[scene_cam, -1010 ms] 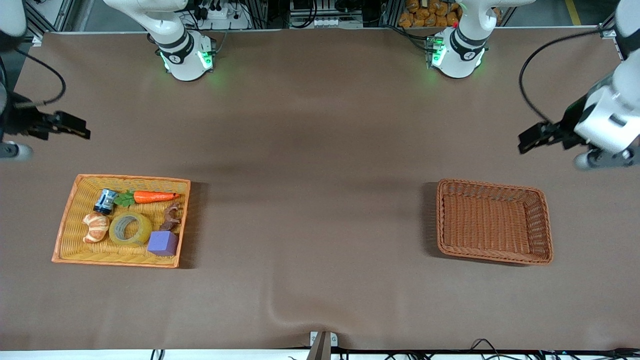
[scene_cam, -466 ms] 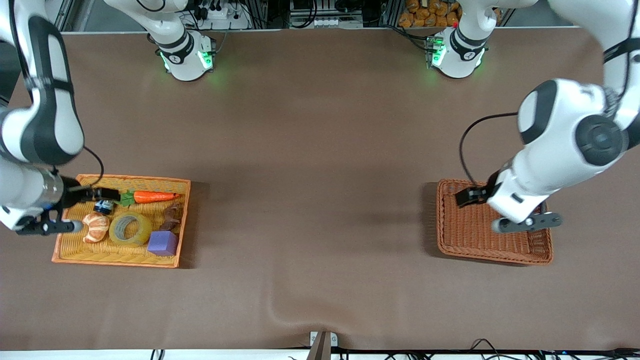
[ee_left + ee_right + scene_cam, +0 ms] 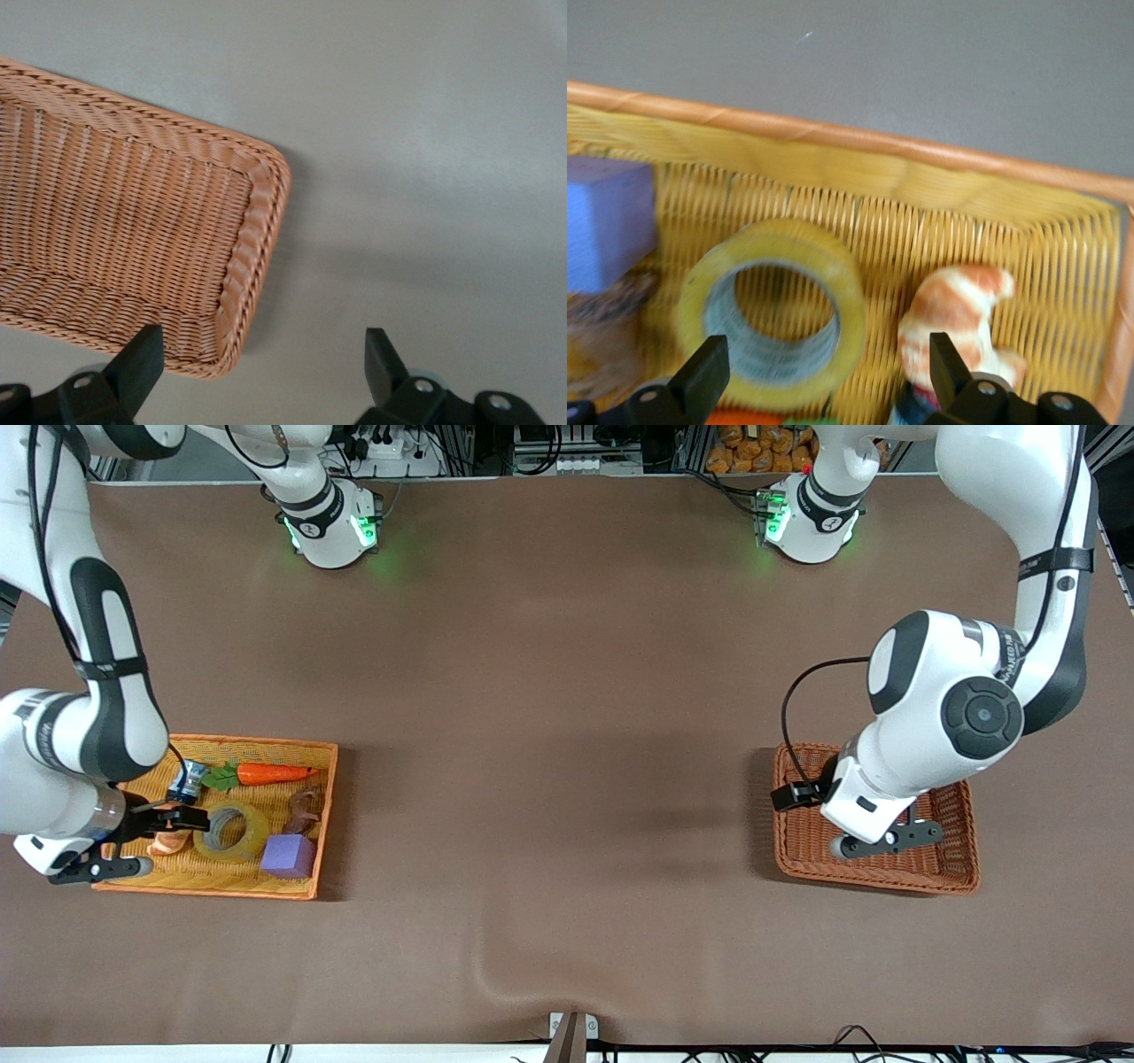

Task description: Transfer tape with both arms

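The tape point(image 3: 232, 830), a yellowish ring with a grey core, lies flat in the orange tray point(image 3: 204, 887). My right gripper point(image 3: 182, 817) is open and empty, low over the tray, above the spot between the tape and the croissant point(image 3: 165, 843). In the right wrist view the tape point(image 3: 849, 292) and the croissant point(image 3: 957, 305) lie partly behind the spread fingers of that gripper point(image 3: 824, 359). My left gripper point(image 3: 791, 794) is open and empty over the corner of the brown basket point(image 3: 886, 877) that faces the table's middle. The left wrist view shows this gripper point(image 3: 261, 350) over that corner point(image 3: 257, 230).
The tray also holds a purple block point(image 3: 288, 856), a carrot point(image 3: 266, 773), a small blue-and-white can point(image 3: 188, 779) and a brown figure point(image 3: 306, 806). The purple block point(image 3: 602, 221) lies beside the tape. Nothing shows in the part of the brown basket that I can see.
The right gripper has moved from over the can toward the front camera, to between tape and croissant. The left gripper has shifted toward the basket's corner on the table's middle side.
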Robot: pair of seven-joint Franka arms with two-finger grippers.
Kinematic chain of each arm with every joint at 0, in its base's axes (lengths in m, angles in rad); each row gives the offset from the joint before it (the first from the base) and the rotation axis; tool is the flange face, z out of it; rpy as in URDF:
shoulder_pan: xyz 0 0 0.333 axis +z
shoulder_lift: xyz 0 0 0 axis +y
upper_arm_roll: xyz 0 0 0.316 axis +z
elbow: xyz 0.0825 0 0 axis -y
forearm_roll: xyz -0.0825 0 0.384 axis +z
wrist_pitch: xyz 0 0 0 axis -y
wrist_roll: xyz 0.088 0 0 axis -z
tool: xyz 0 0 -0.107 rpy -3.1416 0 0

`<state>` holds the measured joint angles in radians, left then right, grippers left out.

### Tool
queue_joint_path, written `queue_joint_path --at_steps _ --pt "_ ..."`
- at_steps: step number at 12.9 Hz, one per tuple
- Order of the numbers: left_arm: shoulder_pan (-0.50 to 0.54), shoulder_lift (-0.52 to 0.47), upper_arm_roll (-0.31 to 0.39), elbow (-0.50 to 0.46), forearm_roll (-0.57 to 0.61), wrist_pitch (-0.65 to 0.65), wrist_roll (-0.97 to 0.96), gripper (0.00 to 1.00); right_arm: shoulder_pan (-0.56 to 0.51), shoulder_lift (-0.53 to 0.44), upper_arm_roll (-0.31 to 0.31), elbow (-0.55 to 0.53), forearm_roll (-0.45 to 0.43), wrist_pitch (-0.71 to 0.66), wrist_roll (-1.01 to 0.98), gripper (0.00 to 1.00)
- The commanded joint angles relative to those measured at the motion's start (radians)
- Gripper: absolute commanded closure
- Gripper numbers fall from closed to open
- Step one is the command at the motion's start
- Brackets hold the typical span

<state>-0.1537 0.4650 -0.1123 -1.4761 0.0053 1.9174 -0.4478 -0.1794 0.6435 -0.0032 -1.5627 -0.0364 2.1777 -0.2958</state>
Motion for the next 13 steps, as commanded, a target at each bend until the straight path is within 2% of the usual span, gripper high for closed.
queue_joint_path --at_steps 1,6,7,8,9,13 --pt "-0.004 0.014 0.002 0.017 -0.002 0.002 -0.014 0.00 -0.011 0.041 0.012 0.024 -0.031 0.016 -0.005 0.00" --pt "0.006 -0.002 -0.004 0.007 -0.011 0.011 -0.009 0.00 -0.029 0.077 0.012 0.010 -0.028 0.008 -0.005 0.00" --pt "0.008 -0.003 -0.006 0.007 -0.011 0.011 -0.009 0.00 -0.028 0.079 0.012 0.006 -0.030 0.007 -0.014 0.21" --pt "0.006 -0.008 -0.007 0.007 -0.011 0.011 -0.011 0.00 -0.028 0.079 0.012 0.001 -0.030 0.005 -0.019 0.66" --pt "0.003 -0.018 -0.009 0.007 -0.011 0.008 -0.011 0.00 -0.026 0.077 0.012 -0.002 -0.028 0.005 -0.029 1.00" --pt "-0.003 -0.078 -0.020 0.008 -0.011 -0.043 -0.014 0.00 -0.029 0.071 0.014 0.006 -0.028 0.005 -0.031 1.00"
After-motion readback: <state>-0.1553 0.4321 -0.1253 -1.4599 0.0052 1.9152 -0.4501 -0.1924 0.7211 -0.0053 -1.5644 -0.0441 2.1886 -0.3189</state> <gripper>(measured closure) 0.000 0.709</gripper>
